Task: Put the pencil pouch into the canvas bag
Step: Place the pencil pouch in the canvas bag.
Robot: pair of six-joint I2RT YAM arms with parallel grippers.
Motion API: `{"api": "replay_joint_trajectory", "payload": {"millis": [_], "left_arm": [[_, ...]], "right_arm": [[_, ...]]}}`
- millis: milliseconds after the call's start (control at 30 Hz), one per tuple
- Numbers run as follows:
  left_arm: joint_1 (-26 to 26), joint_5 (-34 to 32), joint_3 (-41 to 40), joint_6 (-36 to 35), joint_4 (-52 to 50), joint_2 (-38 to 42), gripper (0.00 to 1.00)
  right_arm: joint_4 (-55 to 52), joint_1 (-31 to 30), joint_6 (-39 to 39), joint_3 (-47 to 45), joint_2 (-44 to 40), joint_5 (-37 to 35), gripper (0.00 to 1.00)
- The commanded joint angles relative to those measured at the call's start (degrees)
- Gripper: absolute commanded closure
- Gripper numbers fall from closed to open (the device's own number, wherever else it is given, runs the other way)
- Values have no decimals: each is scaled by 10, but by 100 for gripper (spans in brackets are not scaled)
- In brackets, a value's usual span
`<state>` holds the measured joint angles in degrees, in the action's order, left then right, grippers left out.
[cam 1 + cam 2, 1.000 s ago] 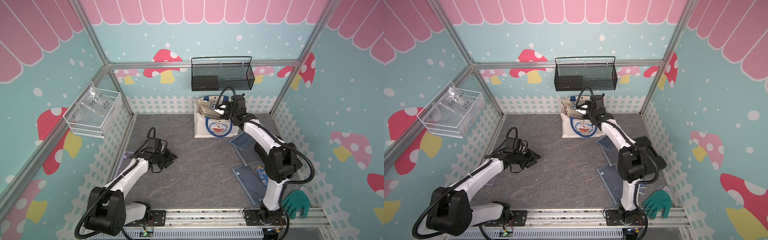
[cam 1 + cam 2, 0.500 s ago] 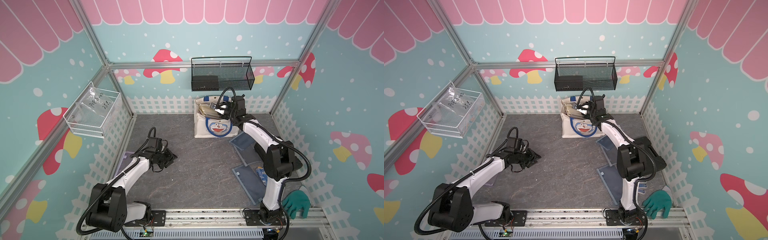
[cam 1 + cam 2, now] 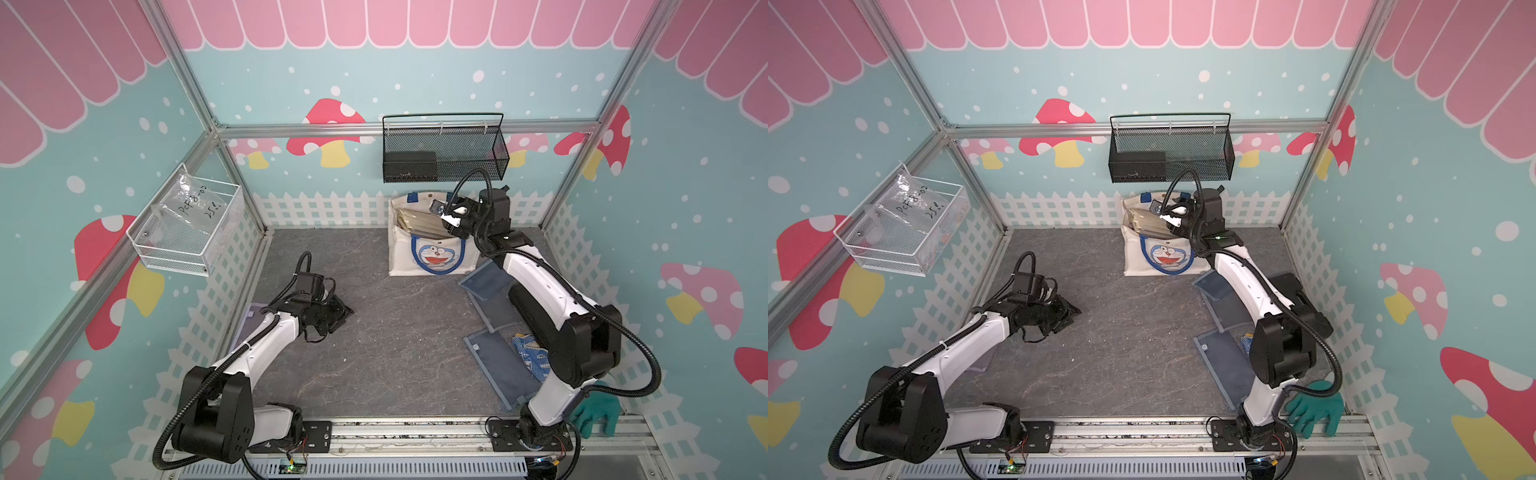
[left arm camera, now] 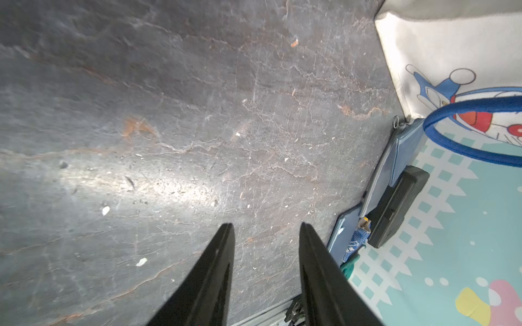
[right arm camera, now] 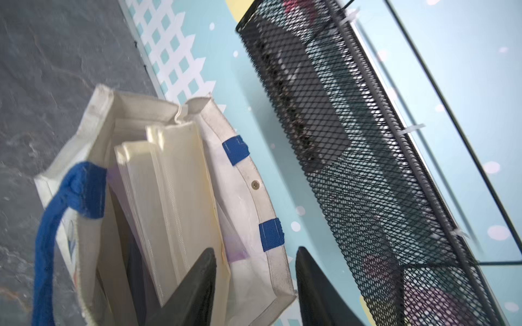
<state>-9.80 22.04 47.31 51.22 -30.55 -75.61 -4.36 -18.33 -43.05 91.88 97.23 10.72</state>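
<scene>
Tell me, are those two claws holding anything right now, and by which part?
No, nothing. The right gripper hangs open over the canvas bag, which has flat pouches inside. The left gripper is open above the bare table.

Count: one canvas bag (image 3: pixel 432 253) at 12 o'clock holding two cream pouches (image 5: pixel 180 197), one black mesh basket (image 3: pixel 444 153), one white wire basket (image 3: pixel 187 232), two blue pouches (image 3: pixel 484 282) at 3 o'clock, one green glove (image 3: pixel 594 415).

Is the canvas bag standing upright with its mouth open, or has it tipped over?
Upright and open. The canvas bag stands on its base in both top views, and the right wrist view looks into its gaping mouth, where flat pouches stand.
</scene>
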Motion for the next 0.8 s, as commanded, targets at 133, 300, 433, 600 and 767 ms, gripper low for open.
{"api": "replay_joint_trajectory", "payload": {"millis": [133, 300, 433, 600, 767], "left_arm": [[51, -86, 52, -67, -99, 0, 47], [127, -223, 92, -148, -205, -3, 35], [187, -325, 96, -177, -236, -20, 26], [231, -368, 106, -197, -221, -66, 24], [256, -387, 154, -241, -194, -154, 23]], "right_arm": [[4, -7, 279, 15, -8, 73, 57], [16, -18, 362, -21, -36, 150, 53], [-6, -49, 394, -59, -77, 150, 40], [1, -65, 444, -138, -138, 170, 30], [-7, -73, 466, -163, -173, 191, 21]]}}
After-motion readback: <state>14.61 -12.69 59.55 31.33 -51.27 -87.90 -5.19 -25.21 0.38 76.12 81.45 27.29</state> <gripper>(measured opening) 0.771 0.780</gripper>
